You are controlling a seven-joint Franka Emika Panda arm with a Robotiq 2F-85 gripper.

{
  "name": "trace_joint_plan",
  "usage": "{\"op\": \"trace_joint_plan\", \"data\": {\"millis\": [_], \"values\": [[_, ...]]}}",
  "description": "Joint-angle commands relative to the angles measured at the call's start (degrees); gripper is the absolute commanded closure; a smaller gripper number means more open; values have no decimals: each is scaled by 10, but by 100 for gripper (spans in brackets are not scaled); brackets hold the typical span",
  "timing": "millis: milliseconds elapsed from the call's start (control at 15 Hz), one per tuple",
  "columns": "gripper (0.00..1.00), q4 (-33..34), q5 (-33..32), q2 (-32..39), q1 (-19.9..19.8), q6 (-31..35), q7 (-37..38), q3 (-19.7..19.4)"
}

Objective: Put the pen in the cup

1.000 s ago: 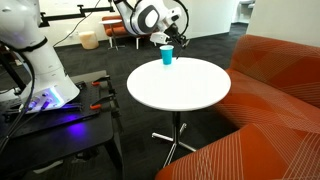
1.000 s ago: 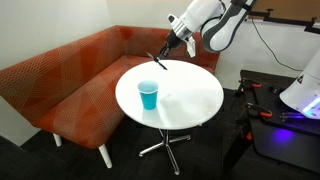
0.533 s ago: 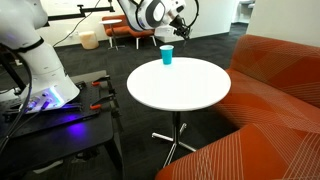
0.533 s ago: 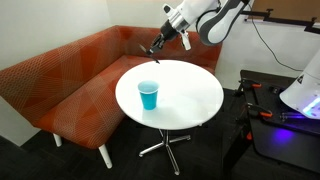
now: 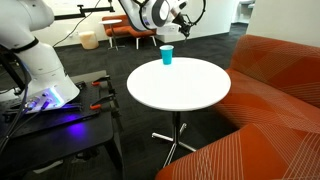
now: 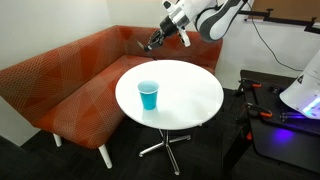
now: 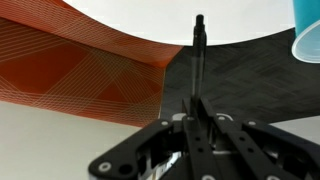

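Note:
The small bright blue cup (image 5: 167, 56) stands upright on the round white table (image 5: 185, 92); it also shows in an exterior view (image 6: 149, 95) and at the top right edge of the wrist view (image 7: 306, 30). My gripper (image 6: 168, 29) is raised above the table's edge on the sofa side, away from the cup. It is shut on the thin dark pen (image 6: 157, 39), which sticks out from the fingers. In the wrist view the pen (image 7: 199, 55) runs straight out from the closed jaws (image 7: 199, 118).
An orange-red sofa (image 6: 60, 75) curves around the table. A black cart (image 5: 60, 125) with the robot base and purple light stands beside the table. The floor is dark carpet.
My gripper has risen with the pen, higher above the table and a little farther from the cup. The cup has not moved.

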Motion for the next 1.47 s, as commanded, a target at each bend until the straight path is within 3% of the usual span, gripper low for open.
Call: {"op": "trace_joint_plan", "data": {"millis": [0,267,667,1000,1400], "values": [[97,8,-47,27,-52,0,-14,46],[97,-1,-97,41,-78,-15,3,70],[97,-1,-100,39,-96,-41,12,96],[97,-10,-96,46,-161,-115,16,185],[97,-9,-91,63,-222,-80,12,258]]}}
